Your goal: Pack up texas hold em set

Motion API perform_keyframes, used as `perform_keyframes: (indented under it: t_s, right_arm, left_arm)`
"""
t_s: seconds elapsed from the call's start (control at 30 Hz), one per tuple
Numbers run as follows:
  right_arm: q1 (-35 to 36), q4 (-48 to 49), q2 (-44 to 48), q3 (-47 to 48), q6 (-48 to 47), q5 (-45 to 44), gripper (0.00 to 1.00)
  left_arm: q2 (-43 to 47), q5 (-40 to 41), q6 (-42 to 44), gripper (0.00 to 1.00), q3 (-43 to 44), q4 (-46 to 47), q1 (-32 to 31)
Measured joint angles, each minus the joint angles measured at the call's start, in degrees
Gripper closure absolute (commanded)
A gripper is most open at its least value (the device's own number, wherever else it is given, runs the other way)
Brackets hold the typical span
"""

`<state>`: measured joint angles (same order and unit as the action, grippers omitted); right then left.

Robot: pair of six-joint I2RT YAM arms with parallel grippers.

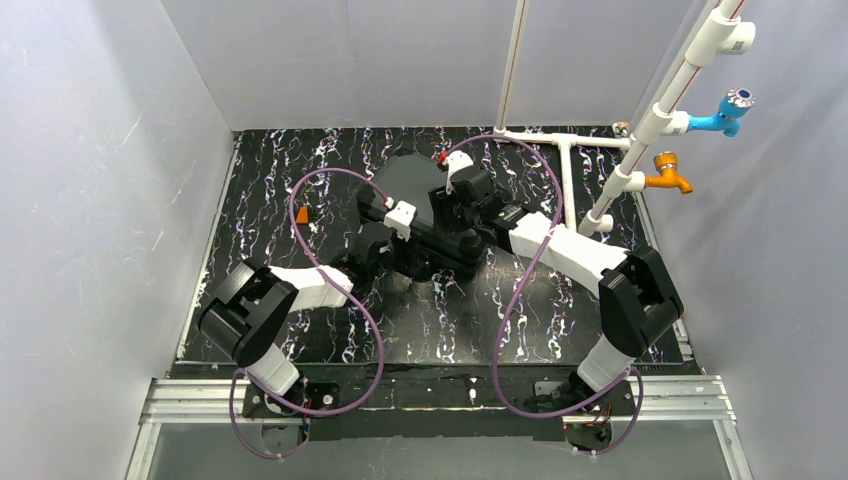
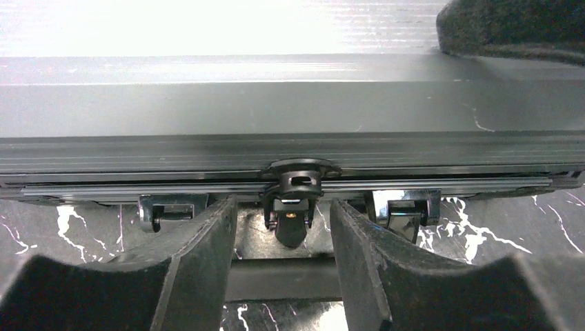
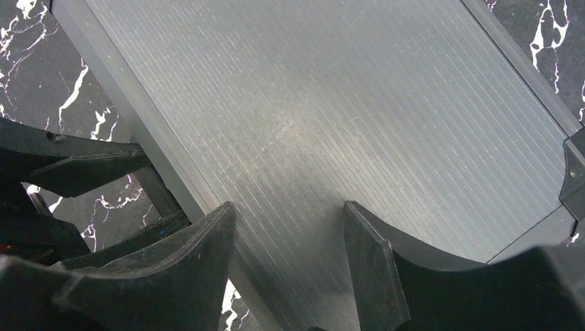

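Left claw: the left claw [image 2: 283,217] was released, its two dark fingers [image 2: 200,255] spread either side of a black fitting [image 2: 296,186] at lower centre of the left wrist view, not touching it.
Right claw: the right claw [image 3: 290,221] was also released, fingers apart low in its own view, hanging over the ribbed grey lid [image 3: 331,117]. Whether the tips touched the lid could not be told.
Case: the case [image 1: 415,180] lay shut, lid down, on the bench [image 1: 270,200] just above centre of the overhead view, with both arms meeting over it.
Front edge: two chrome fittings [image 2: 162,210] sat left and right of the black fitting, just under the lid seam.
Step in hand: securing the shut case looked like the job, and the task seemed close to finished.
Doing it well: the right claw should press flat on the lid so the seam stays tight. The left should work one fitting at a time, square on, without dragging the case along the bench.
Hidden: no chips, cards or dice showed anywhere, and whether they were inside could not be checked.
Unclear: it was hard to tell if the chrome fittings were fastened. The overhead view hid both claws behind the wrists.
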<state>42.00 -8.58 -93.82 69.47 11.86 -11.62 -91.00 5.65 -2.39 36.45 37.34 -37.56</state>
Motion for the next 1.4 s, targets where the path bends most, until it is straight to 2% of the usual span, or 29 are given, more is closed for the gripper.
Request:
perform_keyframes:
  t_s: [0.23,0.5,0.7,0.87,0.9,1.0,1.07,1.27,1.4]
  right_arm:
    - [0.0,0.0,-0.02,0.0,0.24,1.18,0.35]
    - [0.0,0.0,-0.31,0.0,0.46,1.73,0.36]
    - [0.0,0.31,-0.92,0.0,0.44,1.73,0.37]
    - [0.0,1.11,-1.33,0.0,0.46,1.73,0.37]
    - [0.0,1.2,-1.38,0.0,0.46,1.73,0.37]
    - [0.0,1.4,-1.6,0.0,0.46,1.75,0.37]
    - [0.0,1.55,-1.84,0.09,0.46,1.77,0.37]
    - [0.0,1.31,-2.45,1.16,0.35,2.19,0.39]
    - [0.0,0.98,-2.93,2.43,0.2,3.48,0.43]
  left_arm:
    - [-2.1,2.25,0.28,0.53,-0.59,4.9,-1.01]
    - [-3.1,4.81,0.07,0.76,-1.97,9.03,-2.38]
    - [-2.64,5.38,0.22,0.77,-4.17,12.0,-2.8]
    - [1.95,5.68,-0.17,0.72,-8.87,12.68,-2.91]
    - [3.63,5.68,-0.35,0.67,-10.34,12.22,-2.95]
    - [5.81,5.77,-0.42,0.42,-12.61,11.61,-3.17]
    - [8.39,6.08,-0.94,0.33,-13.99,10.99,-3.15]
    - [18.56,8.04,-3.45,0.31,-15.13,7.65,-3.13]
    - [25.29,10.21,-5.84,0.31,-15.8,3.87,-3.13]
